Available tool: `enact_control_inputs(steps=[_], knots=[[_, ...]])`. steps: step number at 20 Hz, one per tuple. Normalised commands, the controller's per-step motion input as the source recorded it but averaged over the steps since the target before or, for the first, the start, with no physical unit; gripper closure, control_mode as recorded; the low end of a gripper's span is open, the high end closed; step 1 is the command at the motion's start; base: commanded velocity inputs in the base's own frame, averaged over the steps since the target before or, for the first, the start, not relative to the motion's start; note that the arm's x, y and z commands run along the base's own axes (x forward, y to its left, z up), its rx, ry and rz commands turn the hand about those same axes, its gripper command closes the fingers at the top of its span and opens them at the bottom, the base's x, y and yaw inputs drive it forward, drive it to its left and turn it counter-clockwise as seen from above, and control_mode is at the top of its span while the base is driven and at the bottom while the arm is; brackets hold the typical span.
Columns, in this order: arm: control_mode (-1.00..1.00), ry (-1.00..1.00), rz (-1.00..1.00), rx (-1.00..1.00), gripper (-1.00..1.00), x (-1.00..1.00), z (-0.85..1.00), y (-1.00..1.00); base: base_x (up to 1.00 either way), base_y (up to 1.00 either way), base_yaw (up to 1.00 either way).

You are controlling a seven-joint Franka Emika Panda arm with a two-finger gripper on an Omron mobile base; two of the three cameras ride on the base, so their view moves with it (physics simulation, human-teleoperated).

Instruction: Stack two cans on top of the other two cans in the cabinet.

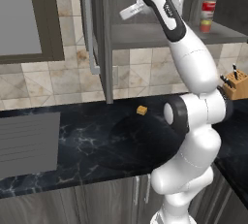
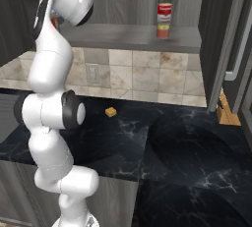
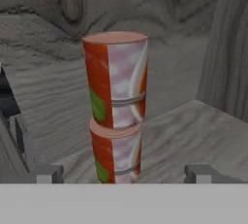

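Two red cans (image 3: 116,82) stacked upright, one on the other, on the cabinet's shelf board (image 2: 123,37). My gripper (image 3: 123,173) is spread wide, fingertips either side of the lower can (image 3: 116,155), not touching. Second stack (image 2: 164,19) stands further along.

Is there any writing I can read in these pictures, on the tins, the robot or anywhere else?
Arm: a short dark marking on the white upper link, too small to read.
Stacked cans: red, white and green label patches, but no letters can be made out.
Far stack: red and white label, too blurred to read.
Nothing else bears any text, save a line of small lettering on the gripper hand, too small to read.
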Motion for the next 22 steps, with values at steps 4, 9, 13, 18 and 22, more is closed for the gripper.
enact_control_inputs(steps=[4, 9, 13, 18, 22], knots=[[-1.0, -0.04, -0.04, 0.0, -1.0, -0.32, -0.32, -0.27, 0.0, 0.0, 0.0], [-1.0, -0.1, -0.16, 0.0, -1.0, -0.51, -0.28, -0.21, 0.0, 0.0, 0.0], [-1.0, -0.06, -0.32, 0.0, -1.0, -0.64, -0.09, -0.13, 0.0, 0.0, 0.0], [-1.0, -0.01, -0.32, 0.0, -1.0, -0.69, -0.03, -0.18, 0.0, 0.0, 0.0], [-1.0, 0.04, -0.32, 0.01, -1.0, -0.68, -0.03, -0.19, 0.0, 0.0, 0.0]])
